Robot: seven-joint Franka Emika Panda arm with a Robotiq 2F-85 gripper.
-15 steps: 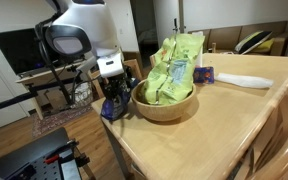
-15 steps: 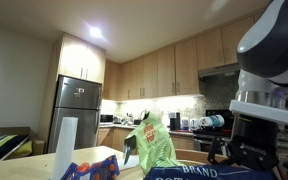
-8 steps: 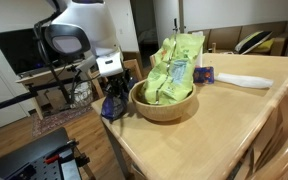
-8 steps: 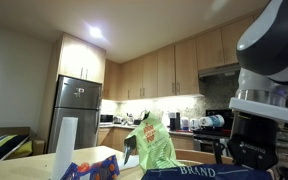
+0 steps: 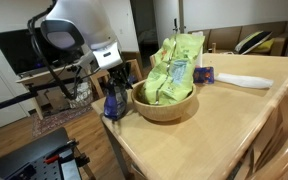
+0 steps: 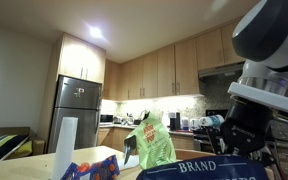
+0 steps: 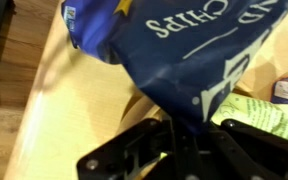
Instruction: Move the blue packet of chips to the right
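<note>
Now | jaws clenched on blue packet of chips (image 5: 111, 104) | long axis roughly upright | beside wooden bowl (image 5: 164, 110)

Crinkled, glossy plastic film forms the dark blue chip bag (image 7: 184, 45), printed white; creased shiny film, the light green packets (image 5: 174, 65). The round wooden bowl (image 5: 164, 110) is smooth and lightly sheened; the pale wooden table (image 5: 214, 135), smooth satin. The black gripper (image 7: 189, 132) looks matt; the tall grey refrigerator (image 6: 72, 115), brushed metal.

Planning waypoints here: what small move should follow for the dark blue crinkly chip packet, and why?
Probably a short lift straight up: the gripper is shut on the dark blue crinkly chip packet, which sits close beside the round wooden bowl, so sliding sideways could snag it.
</note>
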